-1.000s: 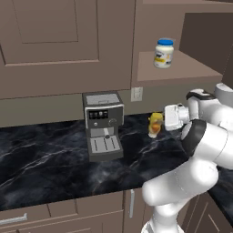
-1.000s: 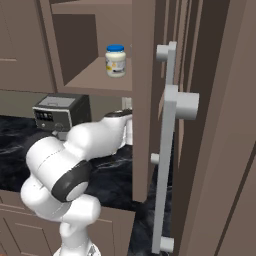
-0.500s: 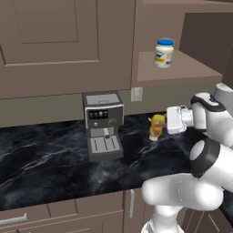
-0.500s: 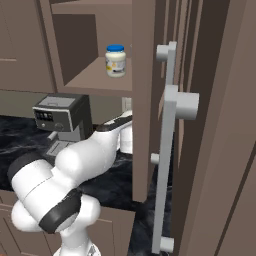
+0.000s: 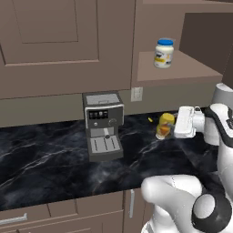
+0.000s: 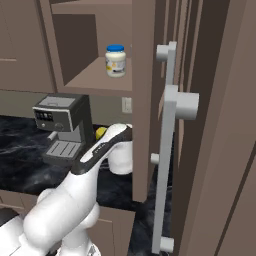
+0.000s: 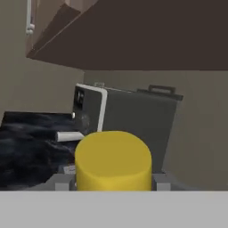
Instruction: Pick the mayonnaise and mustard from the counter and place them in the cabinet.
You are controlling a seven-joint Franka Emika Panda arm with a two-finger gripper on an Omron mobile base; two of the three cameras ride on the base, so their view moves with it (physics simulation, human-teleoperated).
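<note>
Mustard [image 5: 164, 126], right of centre in our left base view, sits clamped in our gripper [image 5: 172, 128] above the counter [image 5: 45, 154]; mayonnaise [image 5: 163, 53] stands upper right on the cabinet [image 5: 182, 68] shelf.

A: Where does the left base view look from?

B: From behind the arm's left, forward and down over the counter [image 5: 45, 154], the coffee machine [image 5: 103, 125] and the cabinet [image 5: 182, 70].

A: And the right base view?

B: From the other side, nearer the cabinet [image 6: 95, 80], with an open door [image 6: 210, 125] close by. Both share the machine [image 6: 62, 127] and shelf.

A: The hand view?

B: Low and very close (tilted a little), facing the machine [image 7: 129, 120] side-on.
</note>
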